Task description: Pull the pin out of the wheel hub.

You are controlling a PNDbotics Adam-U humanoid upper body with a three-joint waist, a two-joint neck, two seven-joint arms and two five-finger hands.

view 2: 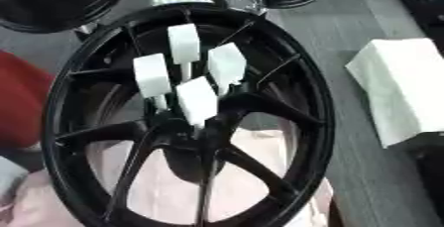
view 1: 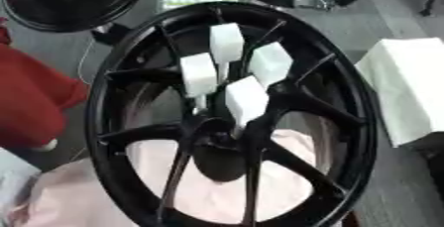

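Four white block-headed pins (view 1: pixel 246 98) stand in black wheel hub (view 1: pixel 221 139); likely light, stiff; grasp block. One hand partly visible.

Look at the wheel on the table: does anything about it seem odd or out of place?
Four white blocks on thin stems stick out of the black wheel's hub, leaning at differing angles. Nothing looks damaged or spilled. Part of a robot hand is in view.

Both views are soft and slightly blurred, with blocky smearing along edges. Light is even and diffuse, moderately bright, seemingly from above. The black wheel hub (view 1: pixel 234 117) shows dull grey sheen along its rim and spokes. The 4 white blocks (view 1: pixel 227 75) are nearly blown out, as is the white cloth (view 2: pixel 403 89). Shadows are faint.
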